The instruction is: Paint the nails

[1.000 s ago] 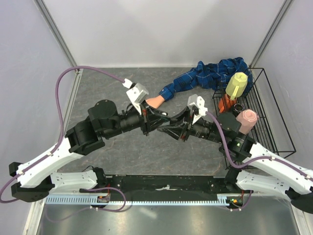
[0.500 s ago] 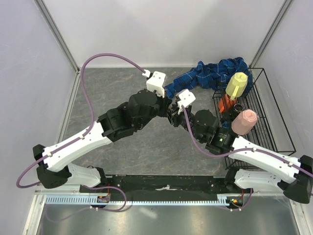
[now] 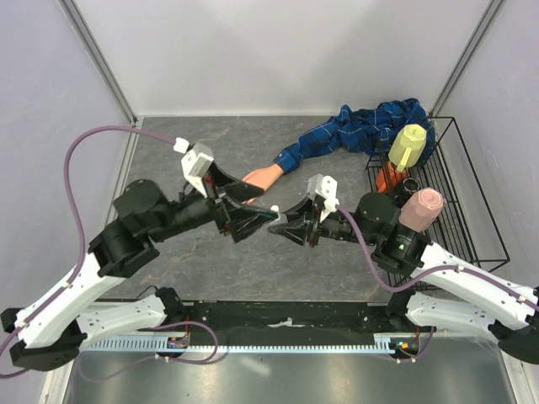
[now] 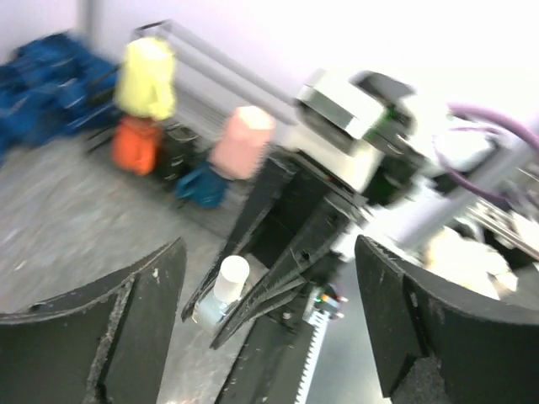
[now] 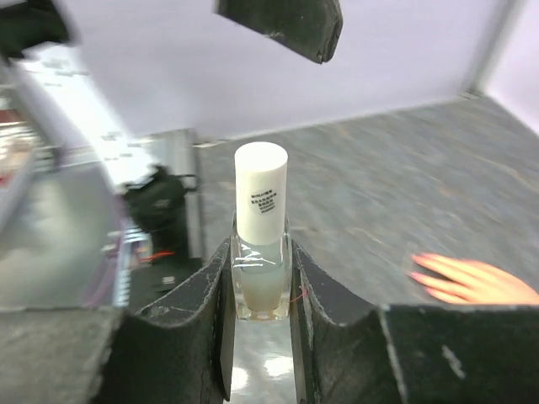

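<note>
Seen from above, both arms bend inward over the worktop [image 3: 194, 151] and meet just on the near side of the hand [image 3: 264, 175], which lies at the cuff of the sleeve [image 3: 354, 135]. The left gripper [image 3: 261, 206] has its jaws wide apart, facing the bottle. The right wrist view shows the right gripper [image 5: 259, 252] clamping the bottle [image 5: 260, 202] upright, and the hand's reddish nails [image 5: 418, 276].

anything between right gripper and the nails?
Nothing on the table: the right wrist view shows bare tabletop between the right gripper, shut on the bottle, and the nails. From above, the open left gripper hangs close by the mannequin hand.
</note>
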`<state>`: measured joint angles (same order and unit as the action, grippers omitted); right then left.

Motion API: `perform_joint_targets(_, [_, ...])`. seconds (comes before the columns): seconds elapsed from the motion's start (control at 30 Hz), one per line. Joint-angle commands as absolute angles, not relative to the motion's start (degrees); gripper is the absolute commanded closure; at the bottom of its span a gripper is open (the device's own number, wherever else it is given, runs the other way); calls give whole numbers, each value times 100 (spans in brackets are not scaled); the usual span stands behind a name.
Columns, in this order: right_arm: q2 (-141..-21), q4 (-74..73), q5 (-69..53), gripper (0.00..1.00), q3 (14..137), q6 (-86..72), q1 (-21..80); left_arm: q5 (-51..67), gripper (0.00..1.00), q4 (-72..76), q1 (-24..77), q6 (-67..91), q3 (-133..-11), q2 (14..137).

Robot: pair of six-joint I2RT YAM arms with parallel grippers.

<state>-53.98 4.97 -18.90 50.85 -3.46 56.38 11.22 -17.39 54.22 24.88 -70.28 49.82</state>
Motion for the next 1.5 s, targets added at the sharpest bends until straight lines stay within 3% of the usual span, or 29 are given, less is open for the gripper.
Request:
perform_joint_targets(0.0, [-5168,957,-3618,100,5282,-912,5581,2346,18,-1152,5370,2531,-6654,4676])
perform_joint_targets(0.07, [-5177,1159,-3866,100,5308,-1080,5590,2723,26,-941,5370,2505,-6513,4614])
perform_joint_targets(0.23, [-5212,1537,-4306,100,5335,-1476,5581,3610,28,-598,5370,2540,-6425,4869])
perform_joint_targets(0.47, [-5238,1714,-4403,100,5317,-1582,5528,3858,33,-299,5353,2575,-6381,5062])
perform_joint_targets(0.63, [-5291,1723,-4395,100,5317,-1565,5458,3973,52,-272,5317,2558,-6442,5124])
perform_joint_targets(0.73, [-5335,1495,-4281,100,5379,-1424,5449,3806,72,-316,5300,2479,-6486,5080])
perform_joint_targets(0.77, [-5326,1442,-4132,100,5388,-1328,5449,3745,83,-351,5300,2409,-6504,5071])
perform_joint_targets(0.87, [-5396,1056,-3816,100,5493,-1117,5449,3306,98,-658,5300,2233,-6662,5124])
perform_joint_targets(1.07, [-5396,317,-1928,100,5660,-607,5449,1717,98,-1221,5317,2004,-6829,5247])
perform_joint_targets(1.17, [-5554,158,-610,100,5686,-493,5493,227,98,-1502,5457,1820,-7004,5466])
perform_joint_targets(1.3, [-5923,149,2117,100,5800,-63,6088,-1798,98,-1924,5975,1600,-7487,6186])
perform_joint_targets(1.47, [-6232,544,2962,100,5880,272,6337,-3005,98,-2118,6152,2153,-8032,6942])
